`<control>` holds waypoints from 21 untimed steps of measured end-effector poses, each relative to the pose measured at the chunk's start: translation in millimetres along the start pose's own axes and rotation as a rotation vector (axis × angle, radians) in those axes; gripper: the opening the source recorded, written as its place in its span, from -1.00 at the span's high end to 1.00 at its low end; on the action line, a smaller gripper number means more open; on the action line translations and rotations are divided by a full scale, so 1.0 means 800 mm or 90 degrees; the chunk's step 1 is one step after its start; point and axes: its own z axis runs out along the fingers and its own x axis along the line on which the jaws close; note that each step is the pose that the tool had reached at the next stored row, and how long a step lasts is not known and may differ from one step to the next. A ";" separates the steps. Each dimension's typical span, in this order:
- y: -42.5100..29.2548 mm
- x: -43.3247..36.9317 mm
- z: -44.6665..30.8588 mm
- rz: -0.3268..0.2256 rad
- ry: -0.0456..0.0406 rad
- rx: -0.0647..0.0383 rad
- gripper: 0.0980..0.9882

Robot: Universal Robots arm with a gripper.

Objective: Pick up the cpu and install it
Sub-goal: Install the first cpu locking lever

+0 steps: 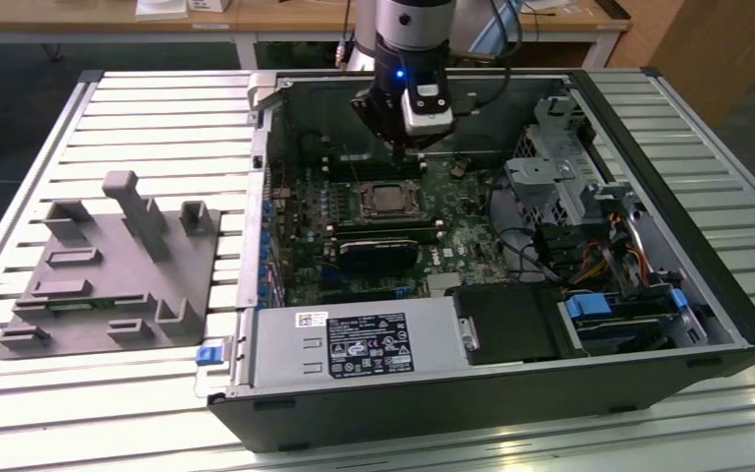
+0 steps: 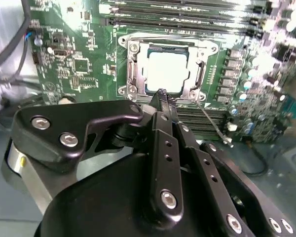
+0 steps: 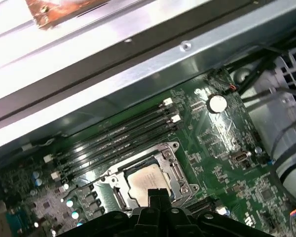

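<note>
The cpu lies flat in the silver-framed socket of the motherboard, inside the open computer case. Both wrist views show its pale silver top, the cpu bright in the second and the cpu duller in the first. My gripper hangs above the board, a little toward the case's back wall from the socket. Its black fingertips are pressed together with nothing between them. The gripper points at the socket's near edge and stands apart from the chip.
Memory slots run beside the socket, toward the case's back wall. A drive cage and cables fill the exterior view's right of the case. The power supply sits at the front. A grey fixture block rests on the slatted table.
</note>
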 end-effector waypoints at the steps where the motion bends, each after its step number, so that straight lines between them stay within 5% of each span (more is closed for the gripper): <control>1: 0.0000 0.000 0.0002 -0.012 0.0005 0.000 0.98; 8: -0.0013 0.002 0.0022 -0.080 0.0034 0.000 0.98; 21: -0.0150 0.029 0.0019 -0.085 0.0030 0.000 0.98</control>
